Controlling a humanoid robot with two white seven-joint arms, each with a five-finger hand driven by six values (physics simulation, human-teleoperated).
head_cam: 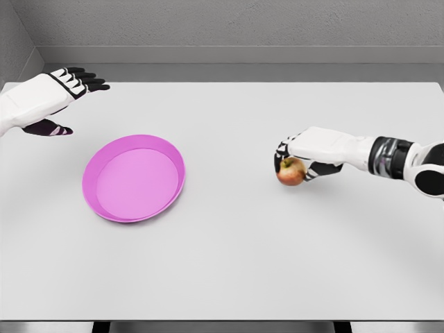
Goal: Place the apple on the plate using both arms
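1. Red-and-yellow apple (291, 172): one piece, resting on the grey table (277, 263) at about two o'clock from the table's middle, well apart from the plate.
2. Pink plate (134, 178): shallow, oval in this view, with a raised rim; it sits at about nine o'clock from the apple and holds nothing.
3. Right hand (305, 158): it enters from three o'clock and is curled over the apple from above and behind, its dark fingers (283, 154) wrapped round the fruit's upper left side. We judge it clamped on the apple, though we cannot see contact underneath.
4. Left hand (59, 87): held above the table at about ten o'clock from the plate, fingers spread apart, holding nothing.
5. Handling, as we judge it: the apple is firm, light and round, with a smooth skin that may slip and a shape that rolls if released on the flat. We would hold it across its widest girth, fingers opposed to thumb, not at the top alone.
6. Placement note: the plate's rim should check rolling, so we favour setting the apple near its centre.
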